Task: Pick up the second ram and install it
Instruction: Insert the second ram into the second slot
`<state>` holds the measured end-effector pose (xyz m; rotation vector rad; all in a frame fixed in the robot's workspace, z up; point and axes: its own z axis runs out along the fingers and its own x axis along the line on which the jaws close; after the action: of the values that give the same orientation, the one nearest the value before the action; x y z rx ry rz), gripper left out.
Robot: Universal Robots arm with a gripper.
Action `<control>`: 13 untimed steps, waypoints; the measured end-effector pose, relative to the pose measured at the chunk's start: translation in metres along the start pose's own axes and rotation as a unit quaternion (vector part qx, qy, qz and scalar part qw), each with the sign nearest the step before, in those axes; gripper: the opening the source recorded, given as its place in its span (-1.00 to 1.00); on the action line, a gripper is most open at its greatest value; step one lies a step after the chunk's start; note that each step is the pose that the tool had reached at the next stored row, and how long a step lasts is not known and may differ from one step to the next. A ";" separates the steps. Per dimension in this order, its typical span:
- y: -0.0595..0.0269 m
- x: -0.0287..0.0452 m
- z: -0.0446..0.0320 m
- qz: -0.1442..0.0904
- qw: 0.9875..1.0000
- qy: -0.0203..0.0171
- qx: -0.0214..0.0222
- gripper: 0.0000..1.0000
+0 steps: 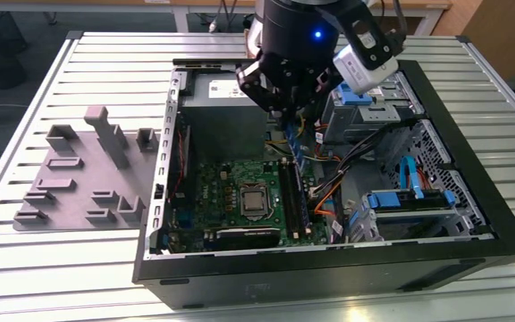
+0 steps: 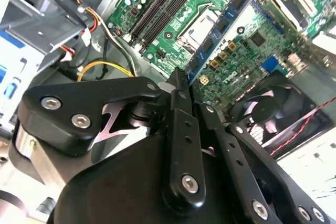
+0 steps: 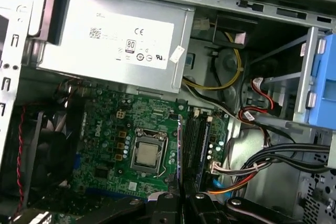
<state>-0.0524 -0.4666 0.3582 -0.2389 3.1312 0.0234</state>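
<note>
1. In the exterior view, the black gripper hangs near the top middle of the frame, over the open computer case.
2. The gripper's fingers are pressed onto the blue memory stick and pinch its top end.
3. The stick points down from the gripper toward the green board inside the case. Its low end is by the long black slots, just to the exterior view's right of the square chip.
4. In the second wrist view, the stick runs from the fingers toward the upper right of the frame, above the green board.
5. A gray box sits in the upper left of the first wrist view.
6. A gray tray lies on the table, at the exterior view's left, beside the case.
</note>
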 end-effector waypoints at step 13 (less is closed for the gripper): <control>0.0000 0.0000 0.0013 0.028 1.000 0.000 0.000 -0.72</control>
<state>-0.0524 -0.4666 0.3569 -0.1496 3.1363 0.0233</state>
